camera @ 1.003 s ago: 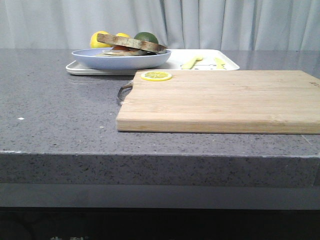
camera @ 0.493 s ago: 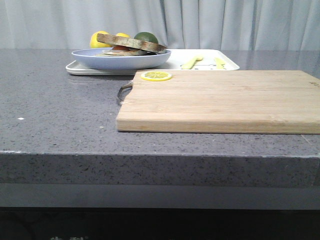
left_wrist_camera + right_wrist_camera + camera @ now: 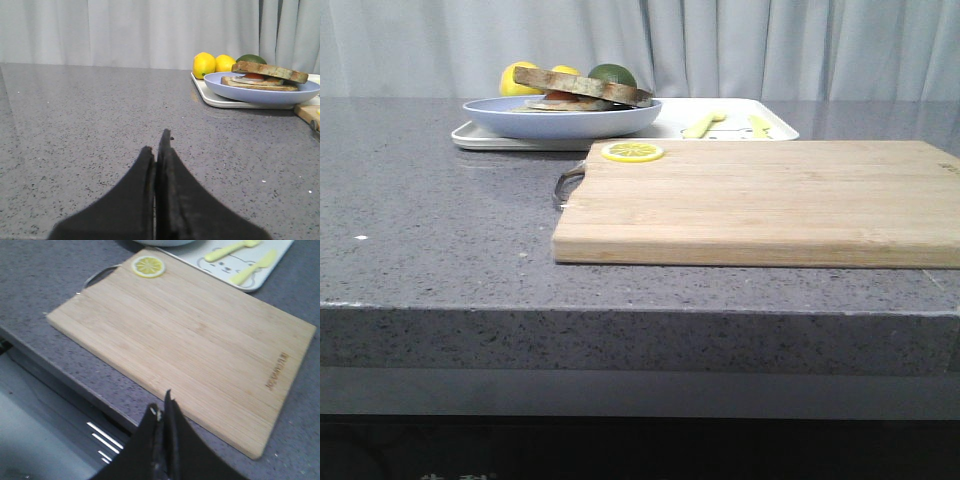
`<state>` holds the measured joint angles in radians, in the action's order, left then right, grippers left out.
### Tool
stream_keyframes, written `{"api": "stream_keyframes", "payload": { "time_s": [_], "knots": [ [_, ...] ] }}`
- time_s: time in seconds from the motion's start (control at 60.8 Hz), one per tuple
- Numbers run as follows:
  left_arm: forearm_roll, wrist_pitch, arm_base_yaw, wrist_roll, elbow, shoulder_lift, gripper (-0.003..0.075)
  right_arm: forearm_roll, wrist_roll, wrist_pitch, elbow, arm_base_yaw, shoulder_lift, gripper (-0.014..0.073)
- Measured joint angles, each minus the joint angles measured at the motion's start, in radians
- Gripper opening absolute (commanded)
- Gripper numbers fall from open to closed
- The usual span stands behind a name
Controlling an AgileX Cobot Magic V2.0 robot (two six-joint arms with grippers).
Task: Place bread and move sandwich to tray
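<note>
The sandwich (image 3: 578, 98) lies on the pale blue plate (image 3: 560, 122), which stands on the white tray's (image 3: 500, 143) left end at the back. The bread (image 3: 585, 86), a brown-crusted slice, rests tilted on top of it. In the left wrist view the bread (image 3: 270, 71) covers a white and red-orange filling on the plate (image 3: 260, 94). My left gripper (image 3: 159, 142) is shut and empty, low over the grey counter, well short of the tray (image 3: 215, 100). My right gripper (image 3: 162, 402) is shut and empty above the counter's front edge. Neither gripper shows in the front view.
A light wooden cutting board (image 3: 760, 200) with a metal handle takes up the right middle; a lemon slice (image 3: 632, 152) lies on its far left corner. A yellow fork and knife (image 3: 705, 124) lie on the tray's right part. Two lemons (image 3: 515, 78) and a lime (image 3: 612, 74) sit behind the plate.
</note>
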<state>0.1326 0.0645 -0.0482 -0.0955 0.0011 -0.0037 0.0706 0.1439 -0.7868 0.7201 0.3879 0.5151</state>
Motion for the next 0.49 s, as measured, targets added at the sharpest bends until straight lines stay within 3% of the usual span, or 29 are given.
{"api": "stream_keyframes", "payload": {
  "time_s": [0.296,0.493],
  "knots": [
    [0.000,0.000,0.000,0.000,0.000,0.000,-0.0018,0.030,0.000,0.285,-0.348,-0.244,-0.317,-0.0068],
    [0.000,0.000,0.000,0.000,0.000,0.000,-0.0018,0.080,0.000,0.527,-0.605,-0.346,-0.487,-0.0068]
  ]
}}
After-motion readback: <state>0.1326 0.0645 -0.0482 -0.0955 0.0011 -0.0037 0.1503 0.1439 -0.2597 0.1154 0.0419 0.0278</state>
